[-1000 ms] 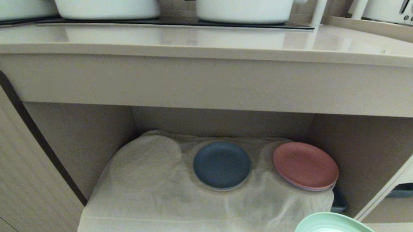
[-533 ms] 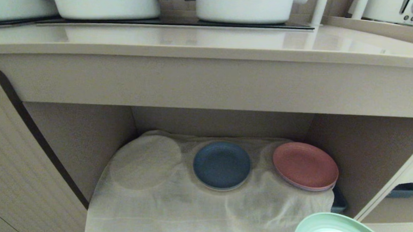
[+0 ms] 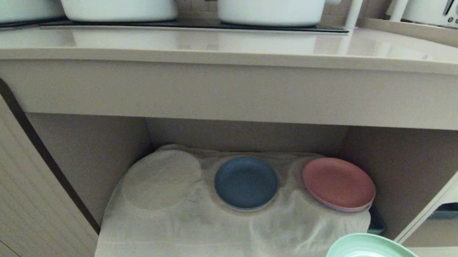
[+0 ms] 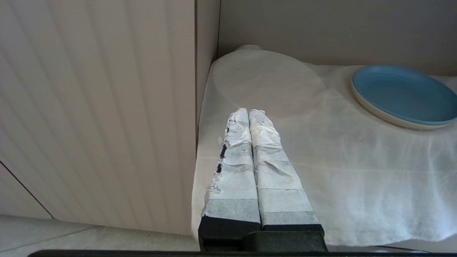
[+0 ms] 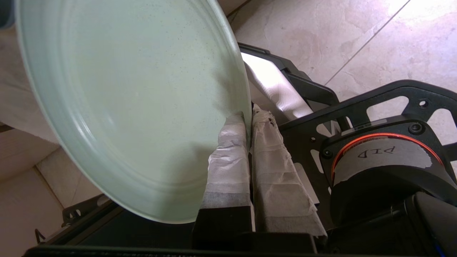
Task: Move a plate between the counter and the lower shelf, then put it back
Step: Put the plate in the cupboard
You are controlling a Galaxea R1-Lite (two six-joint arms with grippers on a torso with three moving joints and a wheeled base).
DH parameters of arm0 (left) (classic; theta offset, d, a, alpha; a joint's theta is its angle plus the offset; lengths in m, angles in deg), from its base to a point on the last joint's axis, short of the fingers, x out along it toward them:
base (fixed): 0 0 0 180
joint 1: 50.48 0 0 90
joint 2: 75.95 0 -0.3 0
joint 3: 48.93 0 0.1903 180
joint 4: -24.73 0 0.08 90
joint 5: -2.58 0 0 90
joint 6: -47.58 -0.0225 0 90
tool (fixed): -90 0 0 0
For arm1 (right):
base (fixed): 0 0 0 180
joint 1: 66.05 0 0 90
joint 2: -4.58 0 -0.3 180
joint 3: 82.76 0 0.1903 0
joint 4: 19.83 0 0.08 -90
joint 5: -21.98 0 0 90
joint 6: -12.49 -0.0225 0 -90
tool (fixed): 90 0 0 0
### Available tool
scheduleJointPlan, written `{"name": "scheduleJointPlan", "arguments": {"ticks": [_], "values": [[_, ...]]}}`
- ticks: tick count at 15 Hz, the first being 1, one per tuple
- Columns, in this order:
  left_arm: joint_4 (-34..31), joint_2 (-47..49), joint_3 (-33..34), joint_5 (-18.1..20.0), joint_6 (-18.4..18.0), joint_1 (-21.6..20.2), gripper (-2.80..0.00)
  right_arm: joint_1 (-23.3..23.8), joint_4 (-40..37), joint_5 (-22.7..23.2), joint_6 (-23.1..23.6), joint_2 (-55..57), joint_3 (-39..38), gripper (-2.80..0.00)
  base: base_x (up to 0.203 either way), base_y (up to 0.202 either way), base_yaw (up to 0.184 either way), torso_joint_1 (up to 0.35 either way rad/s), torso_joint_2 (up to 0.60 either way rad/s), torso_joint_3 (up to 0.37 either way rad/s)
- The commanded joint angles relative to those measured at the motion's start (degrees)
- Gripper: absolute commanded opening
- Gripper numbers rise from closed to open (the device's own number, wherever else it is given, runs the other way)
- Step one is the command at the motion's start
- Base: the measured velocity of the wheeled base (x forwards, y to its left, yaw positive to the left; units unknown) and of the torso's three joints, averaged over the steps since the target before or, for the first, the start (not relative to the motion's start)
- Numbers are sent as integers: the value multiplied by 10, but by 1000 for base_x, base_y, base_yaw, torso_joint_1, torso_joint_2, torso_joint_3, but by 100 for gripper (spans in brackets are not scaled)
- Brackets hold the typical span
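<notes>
Beige door panel (image 3: 25,181): ribbed, with a dark edge strip, far left of the head view, right next to the cubby.
Left gripper (image 4: 249,113): parked just outside the front left corner of the lower shelf (image 3: 96,157), taped fingers (image 4: 235,171) pressed flat together, nothing between them.
Cloth (image 3: 178,219): off-white, rumpled, covers the shelf floor. You can see a round dent in it on the left side.
Blue plate (image 3: 246,182): sits flat on the cloth about mid-shelf, toward the back.
Pink plate (image 3: 338,182): to the right of the blue one, close to the right wall, slightly tilted, looks like it's stacked on something.
Plate (image 3: 374,255): the mint-green one, off the shelf entirely, hanging out in front of its right front corner at the bottom of the head view.
Right gripper (image 5: 249,114): pinched tight on the green plate's rim, one taped finger on each face, plate sticking out past the tips and tilted over the robot's black base (image 5: 375,117).
Counter (image 3: 232,47): glossy beige slab up top, thick front edge, black hob panel (image 3: 195,24) with white pots (image 3: 114,2) on it.
Floor (image 5: 321,32): pale stone tiles.
</notes>
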Motion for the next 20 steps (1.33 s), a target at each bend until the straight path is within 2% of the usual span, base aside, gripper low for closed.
{"name": "scheduleJointPlan", "arguments": {"ticks": [1,8,20], "values": [[0,0,0,0,1,0,-280,0,-2,0,-3,1,1,-280,0,0,0,0,0,0],[0,0,0,0,1,0,-280,0,-3,0,-3,1,3,-280,-1,32,-3,1,0,1],[-1,0,0,0,0,0,-280,-1,-3,0,-3,1,4,-280,0,195,-1,2,2,4]]}}
